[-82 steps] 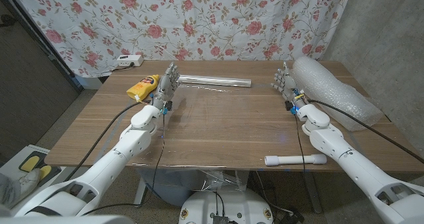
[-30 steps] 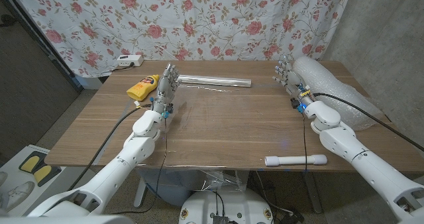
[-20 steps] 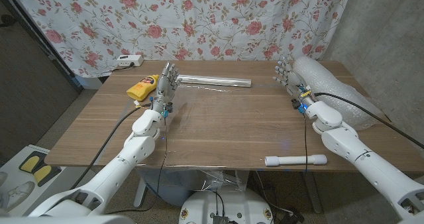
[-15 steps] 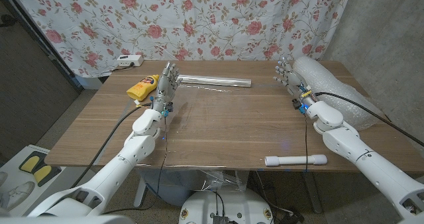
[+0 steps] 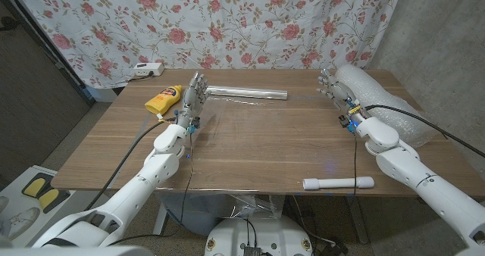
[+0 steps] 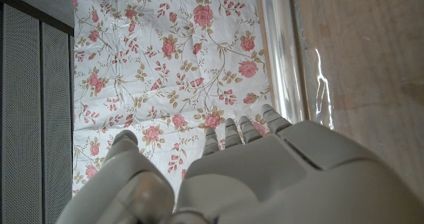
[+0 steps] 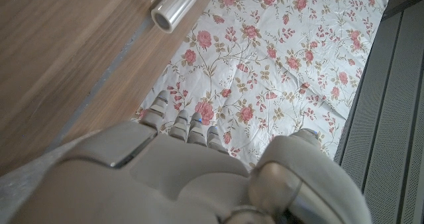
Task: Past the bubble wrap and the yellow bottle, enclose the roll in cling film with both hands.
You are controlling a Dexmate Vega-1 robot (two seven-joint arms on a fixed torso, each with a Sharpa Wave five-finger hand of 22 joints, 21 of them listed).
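Roll lying untouched at tabletop's far edge; left hand and right hand hovering empty, fingers spread, wrapping not begun.

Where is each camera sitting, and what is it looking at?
Head view: sits on the robot's head, looking down over the wooden table; both arms show, the left robot hand by the yellow bottle, the right robot hand by the bubble wrap.
Left wrist view: looks along the palm of the left robot hand at the cling film roll and the floral curtain.
Right wrist view: looks along the palm of the right robot hand at the roll's end.
Shared: all three show the cling film roll.
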